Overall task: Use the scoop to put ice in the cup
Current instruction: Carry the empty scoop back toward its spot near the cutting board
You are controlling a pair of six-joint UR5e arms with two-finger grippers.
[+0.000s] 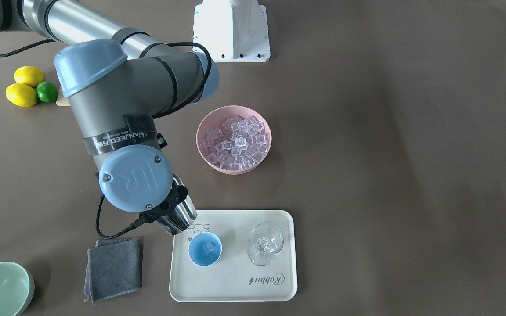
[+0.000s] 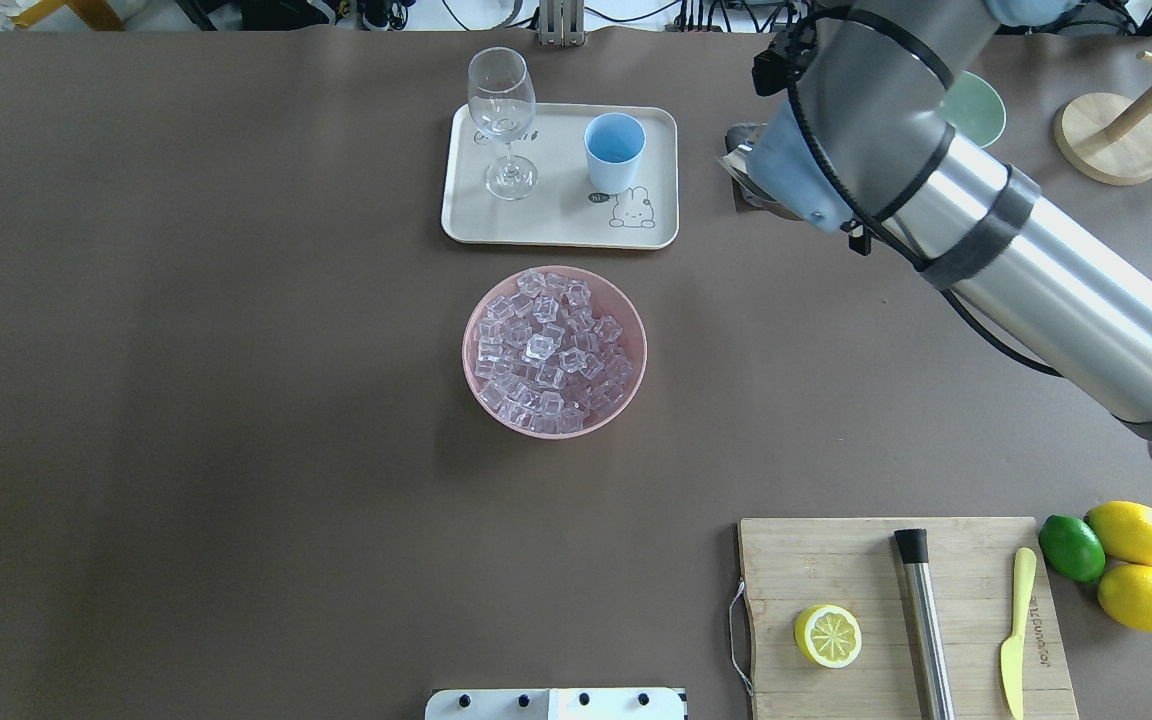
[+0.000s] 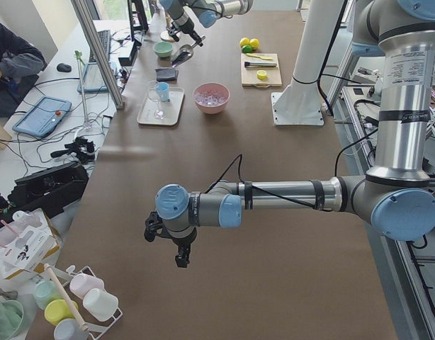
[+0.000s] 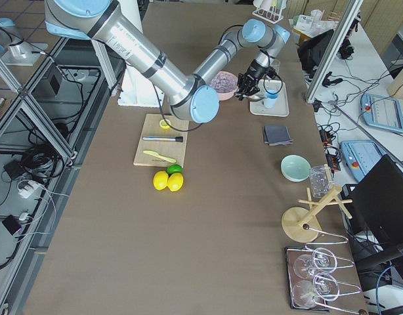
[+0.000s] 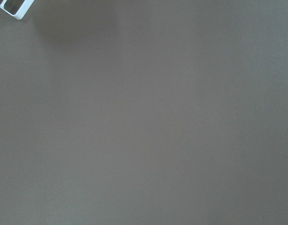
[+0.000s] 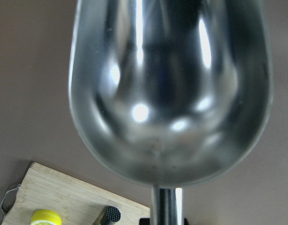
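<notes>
The light-blue cup stands on the cream tray with one clear ice cube in it; it also shows in the overhead view. Many more ice cubes fill the pink bowl. My right gripper is shut on the handle of the steel scoop, held above the tray's corner, beside the cup. In the right wrist view the scoop's trough is empty. My left gripper hangs over bare table far from these things; I cannot tell whether it is open or shut.
A clear wine glass stands on the tray next to the cup. A grey cloth and a pale-green bowl lie beside the tray. A cutting board holds a lemon half, a steel rod and a yellow knife.
</notes>
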